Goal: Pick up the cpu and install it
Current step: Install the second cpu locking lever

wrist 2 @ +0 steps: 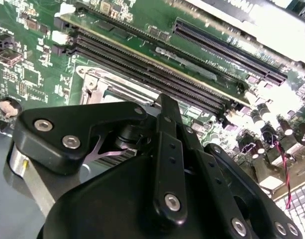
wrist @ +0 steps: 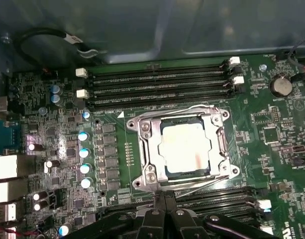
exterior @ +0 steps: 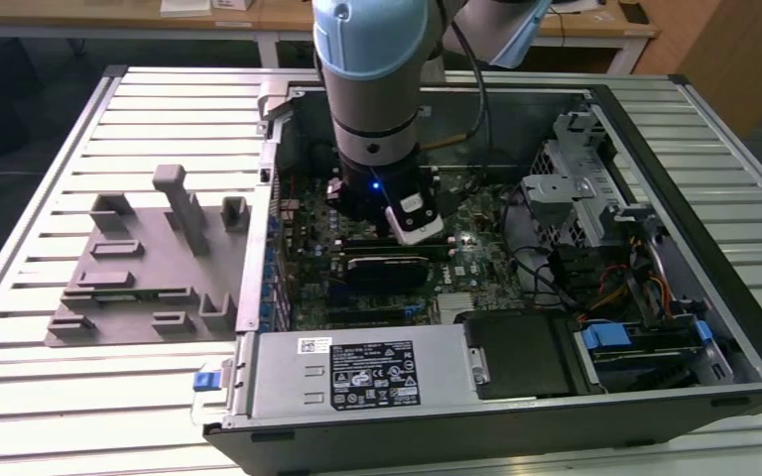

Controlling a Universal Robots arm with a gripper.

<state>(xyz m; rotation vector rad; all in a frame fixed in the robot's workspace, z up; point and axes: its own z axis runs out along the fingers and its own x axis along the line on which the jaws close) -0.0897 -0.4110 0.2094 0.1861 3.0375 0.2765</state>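
Cpu (wrist: 184, 148), pale silvery square

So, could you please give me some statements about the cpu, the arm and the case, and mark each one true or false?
1. The cpu lies in the socket frame on the motherboard. True.
2. The arm reaches down into the open case. True.
3. The grey tray sits inside the case. False: it lies on the table, outside the case, on the exterior view's left.
4. The cpu rests on the grey tray. False: it is in the socket.
5. Long memory slots run beside the socket. True.
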